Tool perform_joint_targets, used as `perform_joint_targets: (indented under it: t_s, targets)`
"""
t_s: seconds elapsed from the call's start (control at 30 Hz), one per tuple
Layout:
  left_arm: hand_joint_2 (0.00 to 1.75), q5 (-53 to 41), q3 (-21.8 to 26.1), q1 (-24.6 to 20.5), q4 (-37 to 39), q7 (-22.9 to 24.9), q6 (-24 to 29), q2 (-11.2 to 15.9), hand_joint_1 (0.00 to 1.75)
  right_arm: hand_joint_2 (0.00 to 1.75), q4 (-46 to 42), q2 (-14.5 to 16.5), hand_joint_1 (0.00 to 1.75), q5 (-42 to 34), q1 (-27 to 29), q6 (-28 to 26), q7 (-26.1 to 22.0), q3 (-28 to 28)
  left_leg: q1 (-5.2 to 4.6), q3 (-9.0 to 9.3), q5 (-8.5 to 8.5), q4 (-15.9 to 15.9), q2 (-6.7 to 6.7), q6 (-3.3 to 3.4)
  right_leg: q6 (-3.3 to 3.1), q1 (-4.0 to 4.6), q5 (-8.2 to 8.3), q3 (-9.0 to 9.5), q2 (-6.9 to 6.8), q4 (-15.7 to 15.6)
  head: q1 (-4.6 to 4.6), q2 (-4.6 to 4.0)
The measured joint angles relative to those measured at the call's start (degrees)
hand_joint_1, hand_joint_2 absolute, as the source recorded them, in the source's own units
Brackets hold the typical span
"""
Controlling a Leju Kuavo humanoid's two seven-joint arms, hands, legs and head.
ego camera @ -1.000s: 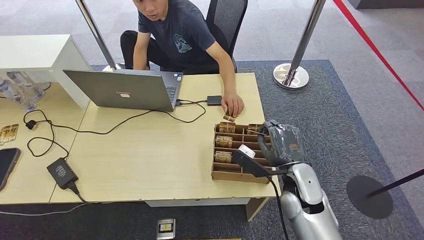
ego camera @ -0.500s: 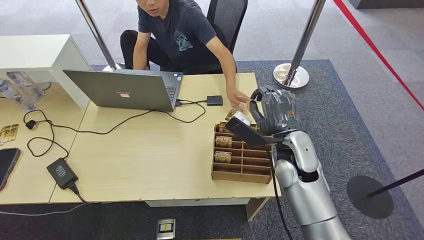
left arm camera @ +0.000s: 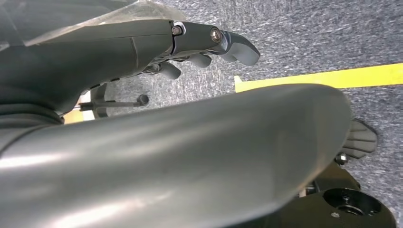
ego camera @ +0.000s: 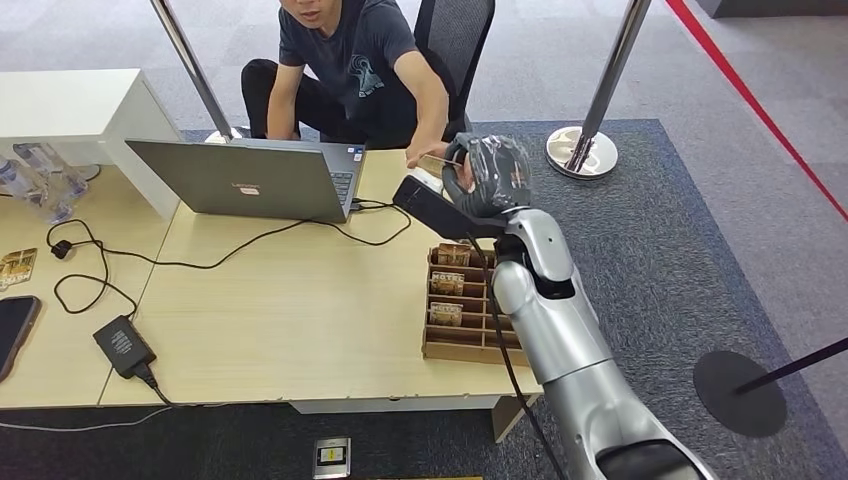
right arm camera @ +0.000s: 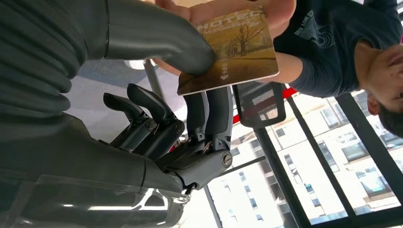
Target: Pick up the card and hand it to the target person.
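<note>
Golden card point(right arm camera: 233, 52) sits pinched between the right hand's point(right arm camera: 157, 109) thumb and fingers point(right arm camera: 209, 114), raised above the desk point(ego camera: 300, 300), with the person's hand point(right arm camera: 237, 12) touching its far edge.

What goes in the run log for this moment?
phase: handover | right hand: pinches card, raised toward person | person's hand: touching card | left hand: holds nothing
</note>
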Motion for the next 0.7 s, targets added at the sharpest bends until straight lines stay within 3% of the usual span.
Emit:
perform_joint_targets:
  t_s: [0.27, 0.3, 0.4, 0.43, 0.7]
  targets:
    - [0.0, 0.3, 0.0, -0.1, 0.0, 0.1, 0.0, 0.1, 0.0, 1.75, 3.6, 1.4, 1.75, 0.0, -0.9, -0.4, 0.0, 0.0, 0.0, -0.01, -0.01, 0.0, -0.01, 0.0, 0.0, 0.0, 0.0, -0.01, 0.0, 0.0, 0.01, 0.01]
    - [0.0, 0.4, 0.0, -0.1, 0.0, 0.1, 0.0, 0.1, 0.0, 1.75, 3.9, 1.4, 1.61, 0.0, -0.9, -0.4, 0.0, 0.0, 0.0, 0.0, -0.01, 0.0, -0.01, 0.0, 0.0, 0.0, 0.0, -0.01, 0.0, 0.0, 0.01, 0.0]
    - [0.0, 0.5, 0.0, -0.1, 0.0, 0.1, 0.0, 0.1, 0.0, 1.75, 4.7, 1.6, 0.3, -0.1, -1.0, -0.8, 0.0, -0.1, 0.0, 0.0, 0.0, 0.0, -0.01, 0.0, 0.0, 0.0, 0.0, -0.01, 0.0, 0.0, 0.01, 0.0]
    - [0.0, 0.5, 0.0, -0.1, 0.0, 0.1, 0.0, 0.1, 0.0, 1.75, 5.0, 1.7, 0.0, -0.2, -1.0, -0.9, 0.0, -0.1, 0.0, 0.0, 0.0, 0.0, -0.01, 0.0, 0.0, 0.0, 0.0, -0.01, 0.0, 0.0, 0.01, 0.0]
    - [0.0, 0.6, 0.0, -0.1, 0.0, 0.1, 0.0, 0.2, 0.0, 1.75, 4.7, 1.6, 0.0, -0.5, 0.0, -2.2, 0.6, -0.5, 0.0, -0.01, -0.01, 0.0, -0.01, 0.0, 0.0, 0.0, 0.0, -0.03, 0.0, 0.0, 0.01, 0.0]
